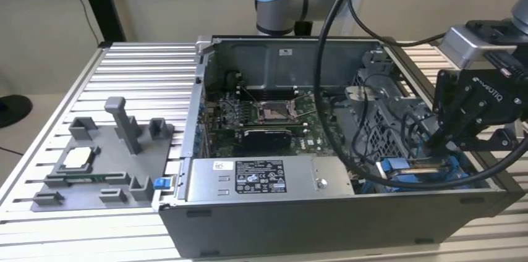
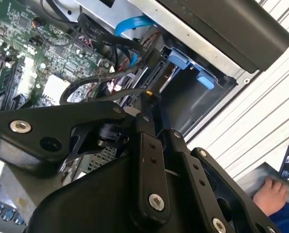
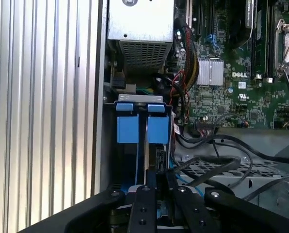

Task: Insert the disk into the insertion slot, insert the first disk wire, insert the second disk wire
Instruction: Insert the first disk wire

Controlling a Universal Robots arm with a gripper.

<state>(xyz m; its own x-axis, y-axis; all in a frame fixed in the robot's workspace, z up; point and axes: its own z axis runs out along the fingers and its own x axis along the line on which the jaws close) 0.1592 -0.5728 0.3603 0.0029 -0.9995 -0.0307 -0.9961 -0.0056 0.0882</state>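
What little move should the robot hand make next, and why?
Probably a slow, small dip straight toward the insertion slot. The gripper hangs close to its blue tabs in the first wrist view, roughly in line with them. Black cables lie close beside, so a big move might snag them.

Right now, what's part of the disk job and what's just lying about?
Job: gripper, insertion slot, blue cable (likely a disk wire).
Lying about: power supply box, grey fixture tray, motherboard, a person's hand.
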